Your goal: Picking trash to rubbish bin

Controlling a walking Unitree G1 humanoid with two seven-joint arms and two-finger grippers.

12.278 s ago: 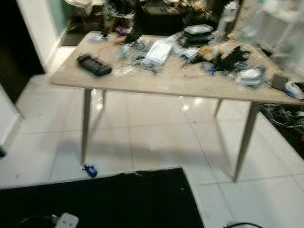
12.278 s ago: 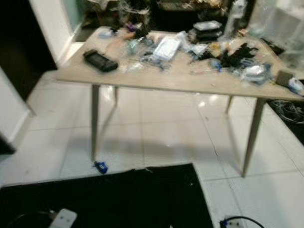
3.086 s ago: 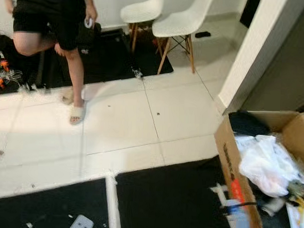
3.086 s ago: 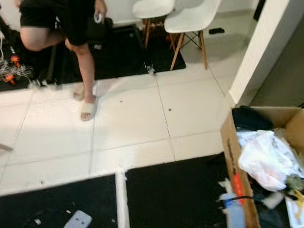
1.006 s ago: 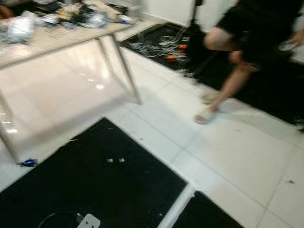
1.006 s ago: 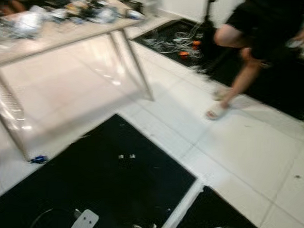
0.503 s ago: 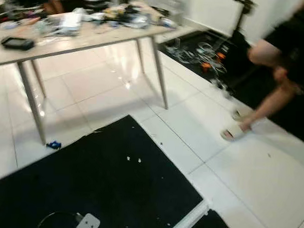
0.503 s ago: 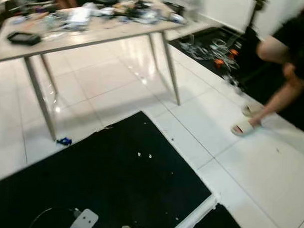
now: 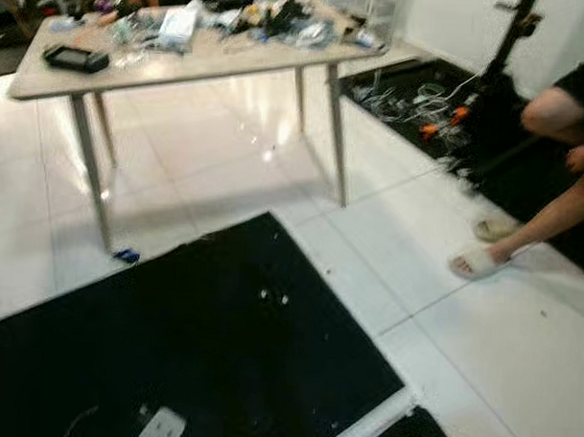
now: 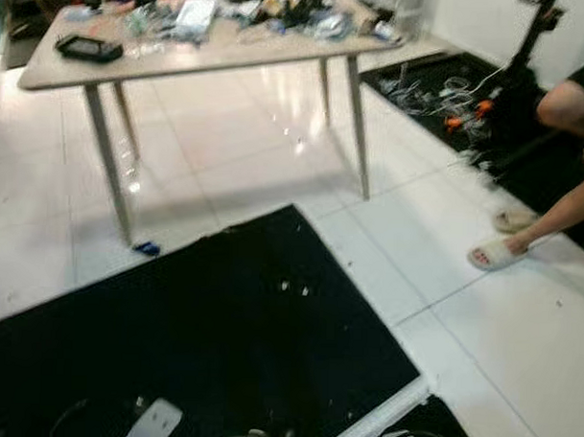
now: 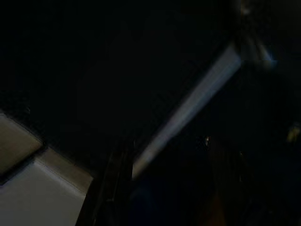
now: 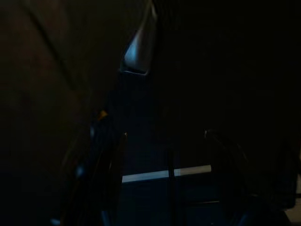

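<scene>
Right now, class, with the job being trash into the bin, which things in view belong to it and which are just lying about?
Belongs to the job:
clutter on the table
white scraps on the black mat
small blue object

Just lying about:
black device
cables
person's sandal

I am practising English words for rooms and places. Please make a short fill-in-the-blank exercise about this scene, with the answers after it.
1. The clutter lies on the ____.
2. The small blue thing lies on the floor beside a table ____.
3. The mat on the white floor is ____ in colour.
4. The person wears a pale ____ on the foot.

Missing words: table; leg; black; slipper
</scene>
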